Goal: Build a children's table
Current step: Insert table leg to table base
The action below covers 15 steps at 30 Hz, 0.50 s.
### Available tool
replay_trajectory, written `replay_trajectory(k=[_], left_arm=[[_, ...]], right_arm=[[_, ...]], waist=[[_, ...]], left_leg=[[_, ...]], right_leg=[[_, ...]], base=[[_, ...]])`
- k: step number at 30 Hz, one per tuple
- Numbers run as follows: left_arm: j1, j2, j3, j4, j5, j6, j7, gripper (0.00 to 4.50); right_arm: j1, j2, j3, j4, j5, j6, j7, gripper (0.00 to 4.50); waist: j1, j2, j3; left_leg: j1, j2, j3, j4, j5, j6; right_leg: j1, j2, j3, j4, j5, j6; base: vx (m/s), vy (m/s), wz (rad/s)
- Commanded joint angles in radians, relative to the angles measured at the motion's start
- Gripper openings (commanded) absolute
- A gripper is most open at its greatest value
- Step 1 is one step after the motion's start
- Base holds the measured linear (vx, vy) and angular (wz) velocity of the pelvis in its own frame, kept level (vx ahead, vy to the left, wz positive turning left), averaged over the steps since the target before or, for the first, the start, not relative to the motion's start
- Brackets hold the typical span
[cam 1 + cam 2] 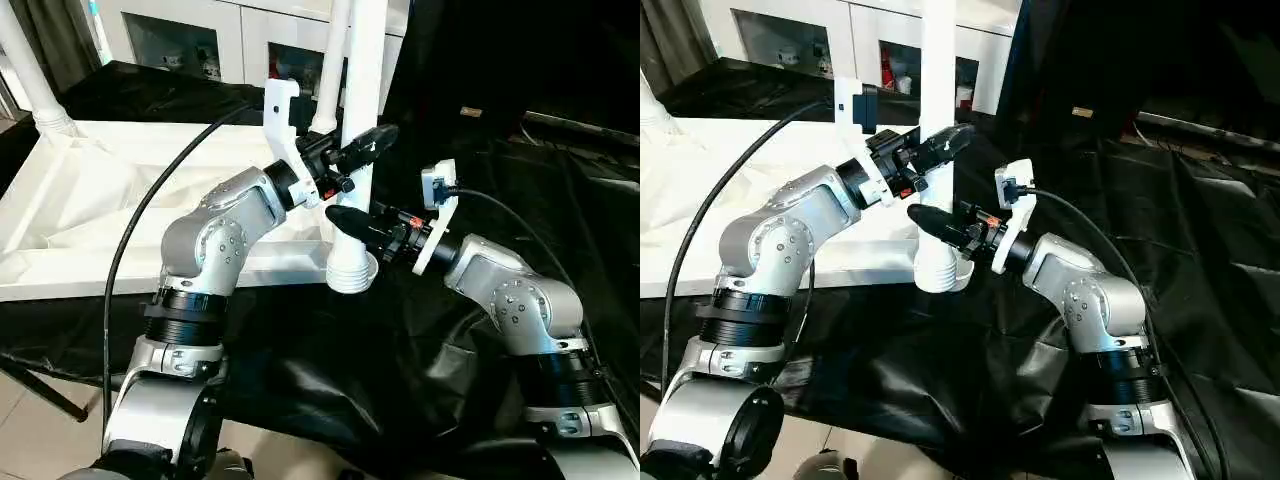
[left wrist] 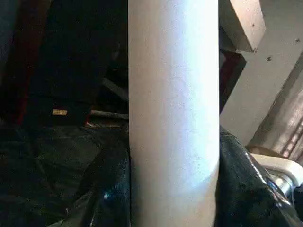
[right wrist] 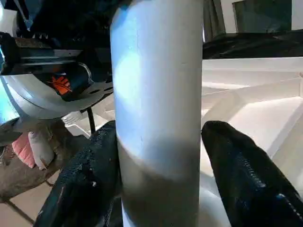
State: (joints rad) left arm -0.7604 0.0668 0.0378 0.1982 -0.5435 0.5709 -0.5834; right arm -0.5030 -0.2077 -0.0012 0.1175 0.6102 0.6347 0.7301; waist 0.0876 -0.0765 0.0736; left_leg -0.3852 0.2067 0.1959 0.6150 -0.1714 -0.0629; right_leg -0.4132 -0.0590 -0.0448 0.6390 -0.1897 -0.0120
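I held one white leg [image 1: 362, 120] upright with both grippers: my left gripper [image 1: 362, 148] clamped around it higher up, my right gripper [image 1: 345, 222] just below, above its ribbed end. The leg stood at the near corner of the upturned tabletop [image 1: 120, 190] on the black-draped bench [image 1: 560, 200].

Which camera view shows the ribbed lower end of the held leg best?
The left eye view: the ribbed end of the leg hangs in full sight below the right claw. The right eye view shows it too; both wrist views show plain shaft.
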Motion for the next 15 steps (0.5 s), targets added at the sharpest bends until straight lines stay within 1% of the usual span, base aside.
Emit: replay_trajectory(k=[1,2,3,4,5,6,7,8,11,13,15], left_arm=[[-0.033,-0.010,-0.023,-0.038,0.037,-0.023,0.042,1.85],[-0.041,-0.013,-0.043,-0.051,0.107,-0.039,0.126,1.85],[-0.047,-0.014,-0.055,-0.058,0.157,-0.050,0.184,1.85],[-0.051,-0.014,-0.062,-0.062,0.186,-0.057,0.216,1.85],[-0.051,-0.014,-0.062,-0.062,0.186,-0.057,0.216,1.85],[-0.053,-0.012,-0.065,-0.062,0.198,-0.059,0.229,1.85],[-0.054,-0.011,-0.065,-0.060,0.198,-0.060,0.228,1.85],[-0.054,-0.010,-0.065,-0.059,0.198,-0.061,0.227,1.85],[-0.056,-0.010,-0.066,-0.058,0.200,-0.063,0.225,1.84],[-0.054,-0.015,-0.068,-0.061,0.208,-0.063,0.232,1.84],[-0.054,-0.017,-0.069,-0.063,0.212,-0.064,0.237,1.84]], right_arm=[[-0.006,0.012,-0.001,0.014,-0.046,-0.037,-0.055,2.69],[-0.017,0.047,0.054,0.056,-0.136,-0.104,-0.119,2.58],[-0.024,0.072,0.094,0.086,-0.199,-0.151,-0.160,2.51],[-0.029,0.084,0.121,0.104,-0.237,-0.179,-0.180,2.51],[-0.029,0.084,0.121,0.104,-0.237,-0.179,-0.180,2.40],[-0.032,0.088,0.133,0.114,-0.253,-0.190,-0.187,2.26],[-0.032,0.088,0.134,0.114,-0.254,-0.190,-0.187,2.14],[-0.032,0.087,0.134,0.115,-0.254,-0.189,-0.186,2.09],[-0.032,0.089,0.134,0.118,-0.258,-0.192,-0.187,1.98],[-0.033,0.098,0.132,0.132,-0.274,-0.214,-0.190,1.96],[-0.035,0.101,0.132,0.141,-0.280,-0.226,-0.192,1.95]], waist=[[-0.002,0.008,-0.079],[-0.007,-0.015,-0.080],[-0.005,-0.006,-0.079],[-0.013,-0.003,-0.077],[-0.016,-0.001,-0.077],[-0.015,-0.001,-0.079],[-0.013,0.001,-0.078],[-0.013,0.000,-0.078],[-0.011,0.000,-0.080],[-0.010,-0.001,-0.081],[-0.009,-0.001,-0.081]], left_leg=[[0.021,0.027,-0.016,-0.074,-0.166,-0.037],[0.019,0.028,-0.014,-0.073,-0.165,-0.037],[0.019,0.030,-0.018,-0.074,-0.162,-0.044],[0.016,0.027,-0.018,-0.075,-0.165,-0.050],[0.019,0.027,-0.017,-0.074,-0.171,-0.054],[0.020,0.027,-0.017,-0.074,-0.166,-0.054],[0.022,0.028,-0.016,-0.074,-0.169,-0.051],[0.020,0.025,-0.016,-0.074,-0.159,-0.046],[0.020,0.025,-0.015,-0.074,-0.142,-0.038],[0.018,0.024,-0.013,-0.072,-0.135,-0.032],[0.018,0.024,-0.013,-0.072,-0.135,-0.030]], right_leg=[[0.051,-0.072,0.043,-0.083,-0.173,-0.157],[0.053,-0.071,0.042,-0.085,-0.184,-0.149],[0.052,-0.074,0.042,-0.081,-0.194,-0.146],[0.050,-0.074,0.042,-0.085,-0.221,-0.131],[0.047,-0.074,0.043,-0.088,-0.240,-0.123],[0.049,-0.074,0.044,-0.086,-0.229,-0.123],[0.046,-0.073,0.045,-0.087,-0.220,-0.122],[0.050,-0.069,0.045,-0.082,-0.191,-0.123],[0.051,-0.067,0.044,-0.077,-0.127,-0.135],[0.053,-0.068,0.045,-0.076,-0.109,-0.143],[0.053,-0.070,0.045,-0.077,-0.114,-0.146]], base=[[0.000,0.000,0.00],[0.000,0.000,0.00],[0.000,0.000,0.00],[0.000,0.000,0.00],[0.000,0.000,0.00],[0.000,0.000,0.00],[0.000,0.000,0.00],[0.000,0.000,0.00],[0.000,0.000,0.00],[0.000,0.000,0.00],[0.000,0.000,0.00]])
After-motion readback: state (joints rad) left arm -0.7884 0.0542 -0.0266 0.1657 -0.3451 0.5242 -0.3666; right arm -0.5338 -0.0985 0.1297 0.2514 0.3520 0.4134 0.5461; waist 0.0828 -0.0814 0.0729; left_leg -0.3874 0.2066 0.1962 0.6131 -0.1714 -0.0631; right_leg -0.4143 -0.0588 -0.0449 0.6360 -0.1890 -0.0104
